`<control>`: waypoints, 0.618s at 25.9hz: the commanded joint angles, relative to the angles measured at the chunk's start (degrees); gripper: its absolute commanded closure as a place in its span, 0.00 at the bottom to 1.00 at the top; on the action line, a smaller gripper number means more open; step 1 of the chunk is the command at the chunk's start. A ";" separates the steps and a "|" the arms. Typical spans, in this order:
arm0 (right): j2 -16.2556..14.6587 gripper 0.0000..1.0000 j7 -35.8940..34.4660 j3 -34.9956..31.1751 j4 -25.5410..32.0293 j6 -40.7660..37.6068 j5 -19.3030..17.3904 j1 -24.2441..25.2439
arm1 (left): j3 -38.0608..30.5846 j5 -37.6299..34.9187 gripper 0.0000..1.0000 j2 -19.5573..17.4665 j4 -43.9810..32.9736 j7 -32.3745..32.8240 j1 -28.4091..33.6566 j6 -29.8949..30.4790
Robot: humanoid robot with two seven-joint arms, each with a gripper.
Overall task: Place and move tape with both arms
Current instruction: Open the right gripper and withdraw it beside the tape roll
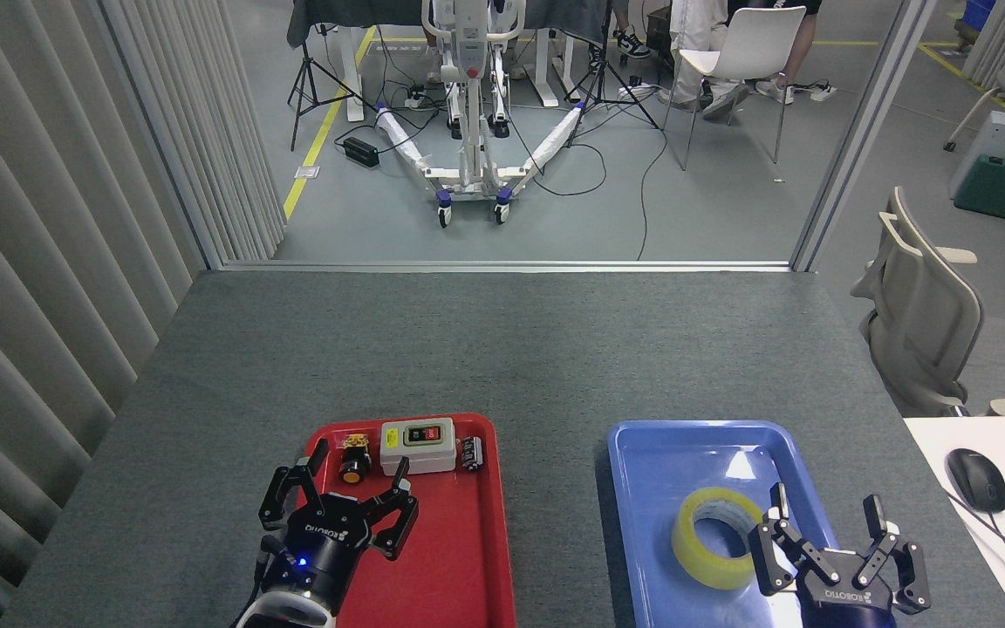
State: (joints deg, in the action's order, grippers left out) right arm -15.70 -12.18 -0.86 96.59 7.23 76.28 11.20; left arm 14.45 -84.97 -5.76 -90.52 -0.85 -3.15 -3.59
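Grey felt-covered bench (502,349), seen from above. Near its front edge, left of centre, a red tray (459,558) carries along its far rim an orange push-button (352,468), a white switch box (417,446) with one black and one red button, and a small black cylindrical part (471,453). The left gripper (337,501) hovers over this tray's near left part, fingers spread wide, holding nothing. Toward the front right corner, a blue tray (651,523) holds the tape (717,549), lying flat. The right gripper (834,549) is raised well above the tray, to the right of the roll, fingers spread wide and empty.
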 commanded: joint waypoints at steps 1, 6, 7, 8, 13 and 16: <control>0.14 0.00 9.45 0.24 0.61 -0.73 1.06 0.67 | 0.05 0.07 0.00 0.05 0.35 -0.03 -0.02 0.07; 0.06 0.00 10.42 0.16 0.44 -1.17 1.06 0.67 | -0.03 0.07 0.00 -0.04 0.52 0.14 0.07 0.07; -0.03 0.00 10.51 0.16 0.35 -1.17 0.97 0.67 | -0.03 0.07 0.00 -0.13 0.52 0.23 0.07 0.07; -0.12 0.00 10.51 0.16 0.26 -1.17 0.97 0.58 | -0.03 0.16 0.00 -0.30 0.44 0.23 0.07 0.07; 0.14 0.00 10.77 0.42 -0.09 -1.26 0.45 0.49 | -0.03 1.04 0.00 -0.39 0.44 0.32 0.25 0.16; 0.14 0.00 10.86 0.51 -0.09 -0.82 0.27 0.49 | -0.03 1.12 0.00 -0.48 0.52 0.41 0.25 0.16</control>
State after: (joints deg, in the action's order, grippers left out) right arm -15.60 -1.44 -0.44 96.57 6.05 76.74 11.70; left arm 14.42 -84.00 -6.14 -90.05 -0.50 -2.92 -3.41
